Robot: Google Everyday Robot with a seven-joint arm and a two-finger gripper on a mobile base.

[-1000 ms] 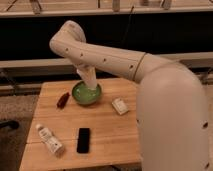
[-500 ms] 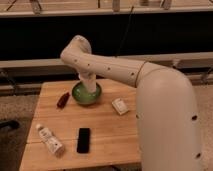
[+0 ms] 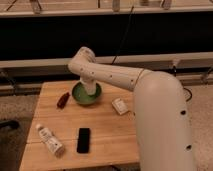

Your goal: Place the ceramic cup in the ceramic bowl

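The green ceramic bowl [image 3: 78, 97] stands on the wooden table [image 3: 105, 135] at the back, left of centre. My white arm bends down from the right. The gripper [image 3: 90, 90] reaches into the bowl from above, and its pale end sits inside the rim. I cannot tell the ceramic cup apart from the pale gripper end in the bowl, so it is either hidden there or merged with it.
A red-brown object [image 3: 63, 100] lies just left of the bowl. A small white box [image 3: 120, 106] lies to its right. A white labelled bottle [image 3: 50, 140] and a black phone [image 3: 83, 140] lie near the front left. My arm's bulk covers the table's right side.
The arm has moved down, and the gripper has sunk from just above the bowl into it.
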